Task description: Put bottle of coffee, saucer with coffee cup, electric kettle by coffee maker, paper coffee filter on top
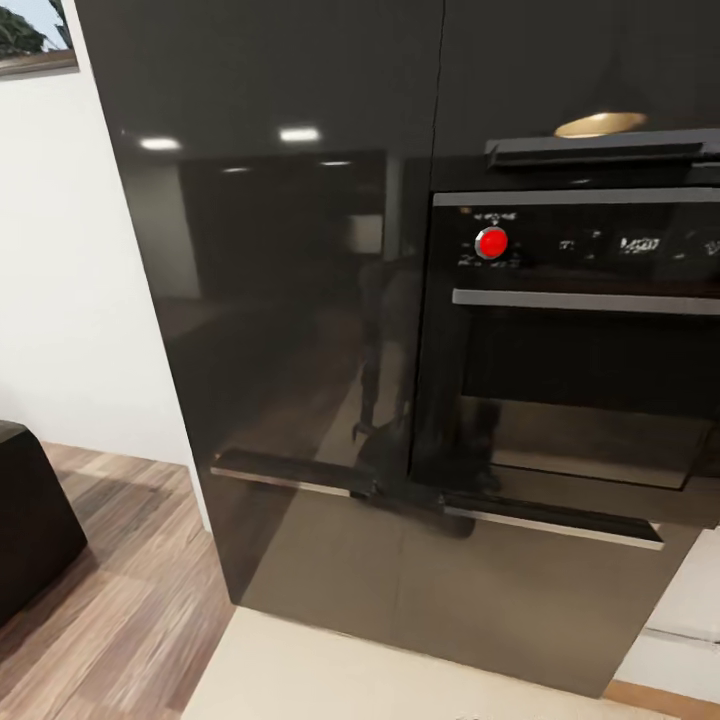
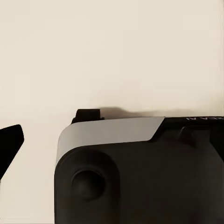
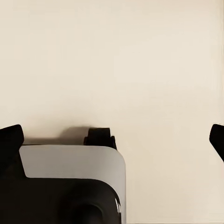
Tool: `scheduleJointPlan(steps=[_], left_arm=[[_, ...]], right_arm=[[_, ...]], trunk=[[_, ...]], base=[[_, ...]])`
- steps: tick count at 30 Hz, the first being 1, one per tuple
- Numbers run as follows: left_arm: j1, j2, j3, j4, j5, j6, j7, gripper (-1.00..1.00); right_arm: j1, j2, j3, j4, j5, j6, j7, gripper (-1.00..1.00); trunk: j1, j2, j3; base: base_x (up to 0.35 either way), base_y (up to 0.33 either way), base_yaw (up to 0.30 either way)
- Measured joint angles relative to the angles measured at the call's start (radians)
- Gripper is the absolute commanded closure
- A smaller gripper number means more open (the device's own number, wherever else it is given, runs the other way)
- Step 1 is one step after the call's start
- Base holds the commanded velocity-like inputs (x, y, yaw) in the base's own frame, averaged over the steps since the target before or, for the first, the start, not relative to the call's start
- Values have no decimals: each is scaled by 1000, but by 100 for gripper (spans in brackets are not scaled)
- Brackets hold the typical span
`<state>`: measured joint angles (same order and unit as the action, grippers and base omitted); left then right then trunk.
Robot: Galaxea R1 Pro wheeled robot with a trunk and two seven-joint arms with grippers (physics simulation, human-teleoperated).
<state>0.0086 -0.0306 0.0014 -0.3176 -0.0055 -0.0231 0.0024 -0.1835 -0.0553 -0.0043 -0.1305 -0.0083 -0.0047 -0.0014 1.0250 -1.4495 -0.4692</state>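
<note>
**Underway before a dark cabinet wall, both grippers pointing down at pale floor**

Right gripper point(image 3: 114, 140): spread wide, one dark fingertip point(image 3: 11, 140) at each side edge of the right wrist view, nothing between them. Directly beyond the fingers, a grey-and-black rounded shell point(image 3: 70, 163) of the robot's own body, and past that only cream floor point(image 3: 140, 56).

Left gripper point(image 2: 112, 144): a single dark fingertip point(image 2: 9, 147) at the edge of the left wrist view; the other lost against the dark shell, so spread or pressed together cannot be told. Beyond it the same kind of grey-and-black body shell point(image 2: 112, 140), marked with small lettering too blurred to read, over the same cream floor point(image 2: 112, 46).

Farther out, given by the head view alone: a tall, glossy dark cabinet point(image 1: 280, 300) straight ahead, faintly mirroring ceiling lights and a dim upright figure. Set into it toward the right arm's side, a built-in oven point(image 1: 580, 400) with a red knob point(image 1: 491, 242) and a silver handle bar point(image 1: 585, 301). Above the oven, a golden oval shape point(image 1: 600, 124), too little seen to name. Toward the left arm's side, a white wall point(image 1: 60, 250), wood flooring point(image 1: 130, 600) and a dark block of furniture point(image 1: 25, 520).

Whereabouts of the coffee things: cannot be told from these views.
</note>
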Motion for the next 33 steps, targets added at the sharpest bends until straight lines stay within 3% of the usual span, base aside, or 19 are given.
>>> scheduleJointPlan(steps=[33], left_arm=[[0,0,1,0,0,0,0,-100]], right_arm=[[0,0,1,0,1,0,0,-100]], trunk=[[0,0,0]], base=[[0,0,-252]])
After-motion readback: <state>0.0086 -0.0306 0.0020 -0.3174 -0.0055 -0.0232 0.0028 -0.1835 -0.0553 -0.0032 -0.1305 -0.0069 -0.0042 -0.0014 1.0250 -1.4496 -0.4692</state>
